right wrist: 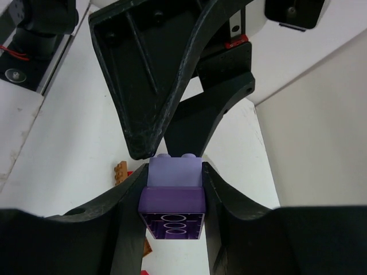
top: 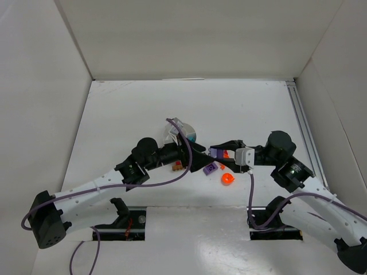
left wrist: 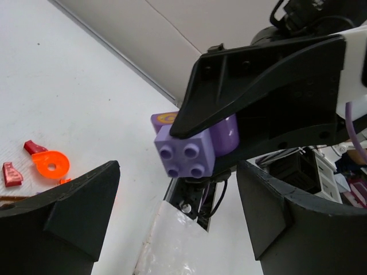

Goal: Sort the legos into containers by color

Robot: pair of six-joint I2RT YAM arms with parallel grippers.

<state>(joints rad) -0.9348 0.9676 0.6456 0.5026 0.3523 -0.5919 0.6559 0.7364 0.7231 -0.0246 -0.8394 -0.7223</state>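
My right gripper (top: 215, 152) (right wrist: 172, 186) is shut on a purple lego stack (right wrist: 172, 195), a light purple brick on a dark purple one, held above the table. My left gripper (top: 198, 154) (left wrist: 178, 192) is open, and its fingers (left wrist: 69, 212) stand on either side just short of the same stack (left wrist: 186, 152). Another purple lego (top: 210, 168), an orange rounded piece (top: 227, 179) and a brown lego (top: 178, 167) lie on the table below. The white dish (top: 172, 133) is mostly hidden behind the left arm, and a teal piece (top: 191, 137) shows at it.
In the left wrist view an orange ring piece (left wrist: 50, 163) and two red pieces (left wrist: 11, 173) lie on the table to the left. White walls enclose the table on three sides. A metal rail (top: 301, 123) runs along the right edge.
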